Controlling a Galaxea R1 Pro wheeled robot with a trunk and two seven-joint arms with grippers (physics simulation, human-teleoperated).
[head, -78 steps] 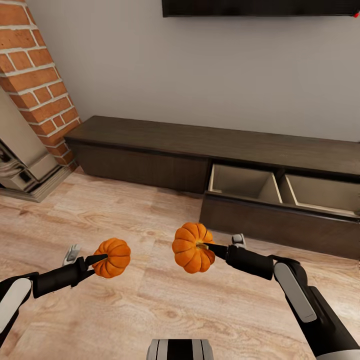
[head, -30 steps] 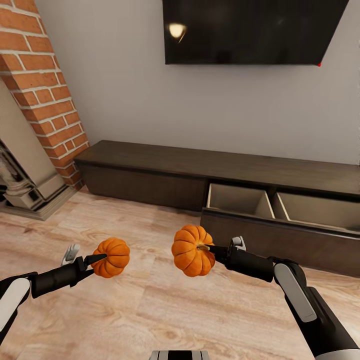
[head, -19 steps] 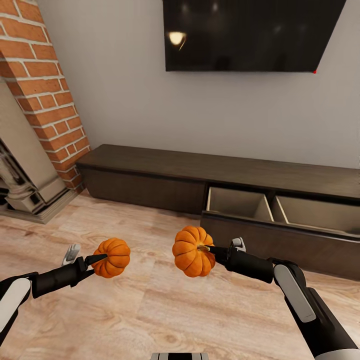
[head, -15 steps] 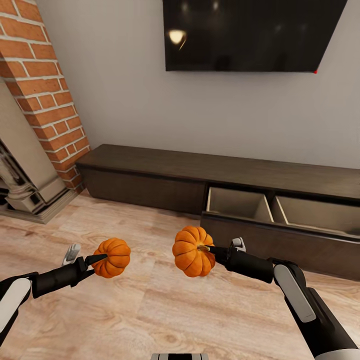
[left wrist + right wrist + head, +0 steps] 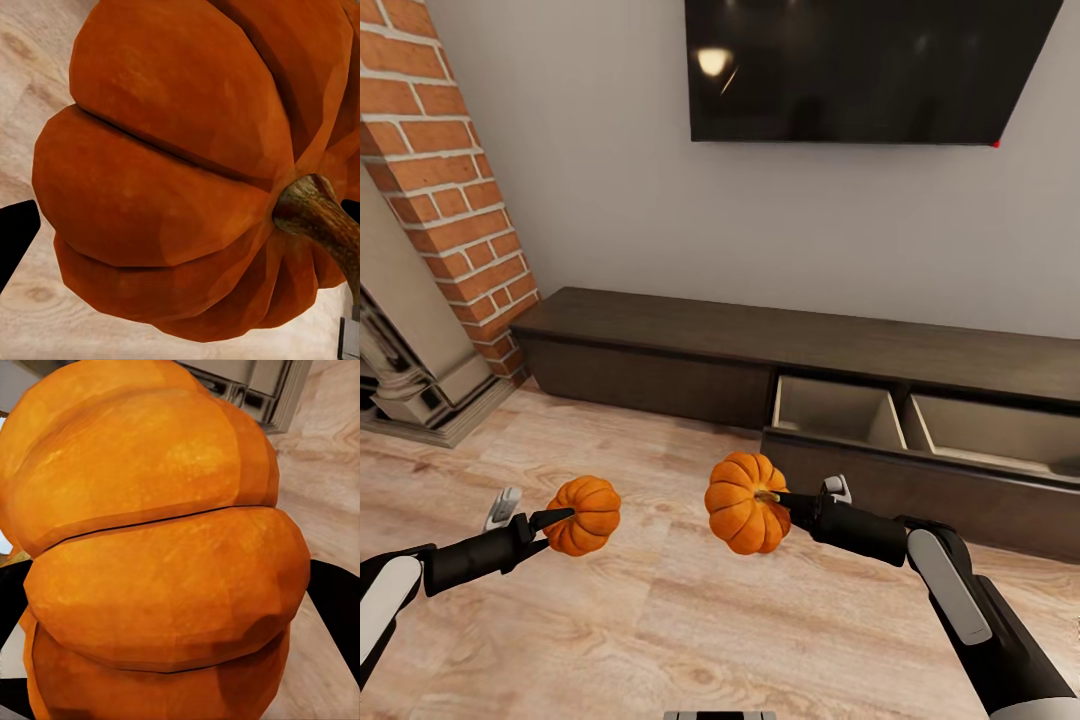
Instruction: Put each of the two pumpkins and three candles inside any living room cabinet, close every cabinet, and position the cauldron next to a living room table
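End effectors both loaded: left end effector (image 5: 550, 524) clamps the smaller pumpkin (image 5: 584, 515), right end effector (image 5: 778, 499) clamps the larger pumpkin (image 5: 743, 502) near its stem, both held above the wood floor (image 5: 660, 620). Likely light, rigid, ribbed; grooves should resist slipping. Cabinet (image 5: 920, 480) ahead-right, its drawer open.

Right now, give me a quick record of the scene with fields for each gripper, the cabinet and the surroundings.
left gripper: shut on left pumpkin, held above the floor
right gripper: shut on right pumpkin
cabinet: against the wall, pull-out front open at the right, two pale compartments, nothing visible inside
surroundings: wood floor, brick column, dark screen on the wall
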